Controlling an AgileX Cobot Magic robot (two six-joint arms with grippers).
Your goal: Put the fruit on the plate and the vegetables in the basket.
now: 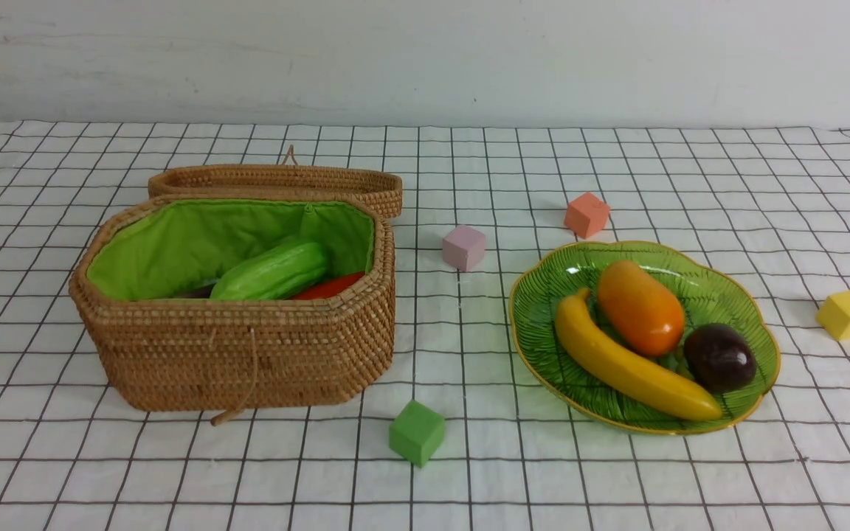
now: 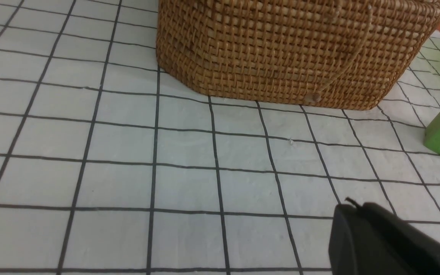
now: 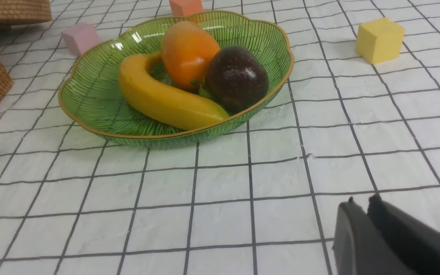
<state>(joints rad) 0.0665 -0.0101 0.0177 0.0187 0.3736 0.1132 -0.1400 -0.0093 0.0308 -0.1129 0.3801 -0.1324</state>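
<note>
As seen from the front: found large octagonal tan wicker basket with bright green cloth lining standing on the left of the white black-gridded tablecloth. Noted its woven lid swung back behind the rim. Counted three vegetables inside: light green ridged gourd lying on top, orange-red carrot showing just beside it at the near wall, dark purple eggplant visible only as a sliver on the gourd's other side.

Found shallow translucent green leaf-shaped glass plate with thin gold rim on the right, well apart from the basket. Counted three fruits on it: long yellow banana along the near side, orange-yellow oval mango behind and touching it, small round dark purple-brown fruit just beside both, toward the right rim.

Logged four foam cubes loose on the cloth: pale pink between basket and plate, salmon behind the plate, yellow far right, green in front, near the basket's corner.

Checked left gripper in left wrist view: jaws closed, nothing held, hovering over bare cloth before the basket wall. Checked right gripper in right wrist view: jaws all but together, thin slit at the tips, nothing between them, over bare cloth short of the plate.
</note>
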